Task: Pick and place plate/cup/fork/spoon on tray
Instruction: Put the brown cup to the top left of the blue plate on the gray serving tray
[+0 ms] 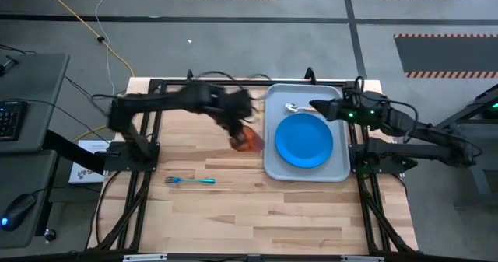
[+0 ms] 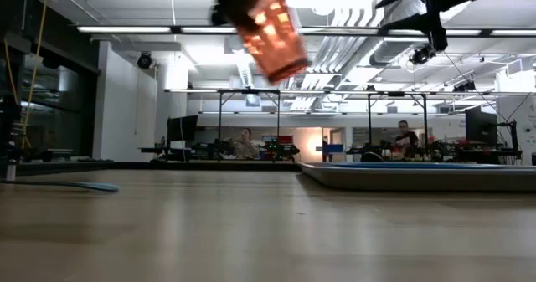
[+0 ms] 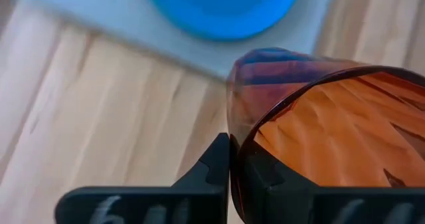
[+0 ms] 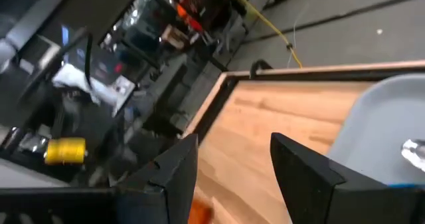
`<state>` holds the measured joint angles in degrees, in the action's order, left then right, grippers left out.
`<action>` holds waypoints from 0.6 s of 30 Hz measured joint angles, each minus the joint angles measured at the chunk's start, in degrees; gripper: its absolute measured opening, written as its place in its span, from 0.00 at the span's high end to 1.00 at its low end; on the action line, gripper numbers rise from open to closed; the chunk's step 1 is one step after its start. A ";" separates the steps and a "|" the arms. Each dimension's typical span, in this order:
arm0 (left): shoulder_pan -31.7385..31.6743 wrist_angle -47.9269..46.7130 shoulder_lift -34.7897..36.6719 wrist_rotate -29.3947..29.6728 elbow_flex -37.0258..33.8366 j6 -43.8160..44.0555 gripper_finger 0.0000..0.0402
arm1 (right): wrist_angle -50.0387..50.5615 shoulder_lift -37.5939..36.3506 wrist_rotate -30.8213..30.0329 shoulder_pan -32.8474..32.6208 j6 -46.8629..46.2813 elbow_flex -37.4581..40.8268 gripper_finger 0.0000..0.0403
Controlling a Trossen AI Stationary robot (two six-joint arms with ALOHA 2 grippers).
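- High view: left pincer (image 1: 243,136) clamped on the cup (image 1: 249,140), held above the worktop (image 1: 233,200) just beside the tray's (image 1: 275,167) left rim. Plate (image 1: 303,140) lying flat inside the tray, spoon (image 1: 294,106) near the tray's far edge. Fork (image 1: 191,181) alone on the wood, well apart from the tray. Right pincer (image 1: 320,107) over the tray's far right corner, close to the spoon.
- Low view: cup (image 2: 272,29) tilted and lifted clear of the worktop (image 2: 251,232), tray (image 2: 419,176) resting low at right, fork (image 2: 71,185) lying flat at far left. People seated in the room behind.
- Left wrist view: fingers (image 3: 212,174) pressed on the cup's (image 3: 319,124) rim; plate (image 3: 222,8) and tray (image 3: 99,24) beyond.
- Right wrist view: 2 fingers (image 4: 172,174) spread apart, gripping nothing, above the tray (image 4: 378,117) edge; spoon bowl (image 4: 415,151) barely visible.
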<state>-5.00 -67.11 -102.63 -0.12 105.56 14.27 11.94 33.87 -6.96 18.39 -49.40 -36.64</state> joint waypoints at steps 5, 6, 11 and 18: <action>3.51 2.38 -12.22 -0.18 11.31 -2.50 1.00 | 0.34 -2.47 -2.29 0.00 0.59 0.00 0.55; 3.90 2.32 -14.17 -0.31 12.84 -2.58 1.00 | 0.44 -2.66 -2.46 0.00 0.58 0.00 0.55; 5.23 3.56 -20.45 -0.88 16.32 -3.06 1.00 | 1.13 -2.84 -2.52 0.00 0.49 0.00 0.55; 5.32 5.45 -24.24 -1.04 16.42 -3.00 1.00 | 2.37 -2.69 -2.54 0.00 0.14 0.00 0.55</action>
<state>0.32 -61.66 -126.87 -1.16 121.97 11.27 14.31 31.18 -9.50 18.39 -49.25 -36.64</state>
